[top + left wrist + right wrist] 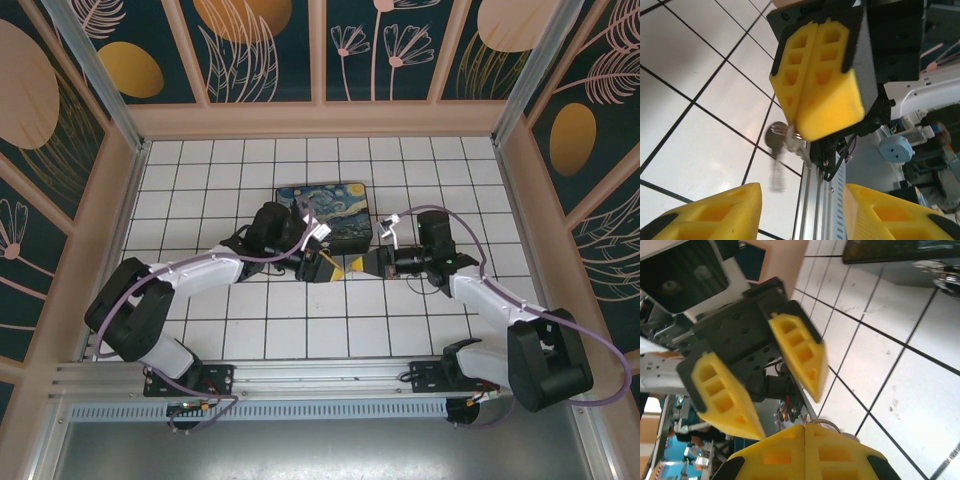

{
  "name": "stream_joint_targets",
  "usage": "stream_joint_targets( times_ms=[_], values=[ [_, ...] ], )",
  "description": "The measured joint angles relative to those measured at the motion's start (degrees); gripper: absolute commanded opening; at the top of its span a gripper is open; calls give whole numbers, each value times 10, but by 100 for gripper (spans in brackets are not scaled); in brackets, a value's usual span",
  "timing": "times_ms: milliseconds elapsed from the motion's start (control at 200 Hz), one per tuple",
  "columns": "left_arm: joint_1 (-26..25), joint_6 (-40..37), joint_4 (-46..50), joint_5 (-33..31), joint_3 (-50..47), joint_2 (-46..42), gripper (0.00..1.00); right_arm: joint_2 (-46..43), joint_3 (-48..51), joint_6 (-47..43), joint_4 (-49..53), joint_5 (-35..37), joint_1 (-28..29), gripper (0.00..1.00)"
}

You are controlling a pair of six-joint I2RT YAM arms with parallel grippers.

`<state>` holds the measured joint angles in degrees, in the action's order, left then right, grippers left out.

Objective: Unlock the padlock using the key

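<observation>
Nearest me, left gripper (801,200) stands with jaws apart, holding nothing. Just beyond, right gripper (807,120) is clamped shut, the keys on their ring dangling from its fingertips above the tiled floor (690,100).

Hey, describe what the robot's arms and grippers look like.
The left arm and right arm are white shells with black joints, each trailing a purple cable. The left gripper and right gripper have black bodies and yellow wedge-shaped fingers with rectangular pockets.
</observation>
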<state>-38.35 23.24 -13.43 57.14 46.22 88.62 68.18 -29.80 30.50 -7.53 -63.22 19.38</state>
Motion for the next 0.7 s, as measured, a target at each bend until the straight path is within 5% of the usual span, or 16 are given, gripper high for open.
stream_joint_targets(
  times_ms=[300,490,701],
  values=[
    [0,178,-159,-118,-74,-31,51,-14,110,330,-198,198,33,0],
    [-2,346,-293,-190,-137,-38,48,-56,109,440,-222,353,101,0],
    [-14,451,-327,-251,-147,-70,49,-80,118,529,-252,494,158,0]
  ],
)
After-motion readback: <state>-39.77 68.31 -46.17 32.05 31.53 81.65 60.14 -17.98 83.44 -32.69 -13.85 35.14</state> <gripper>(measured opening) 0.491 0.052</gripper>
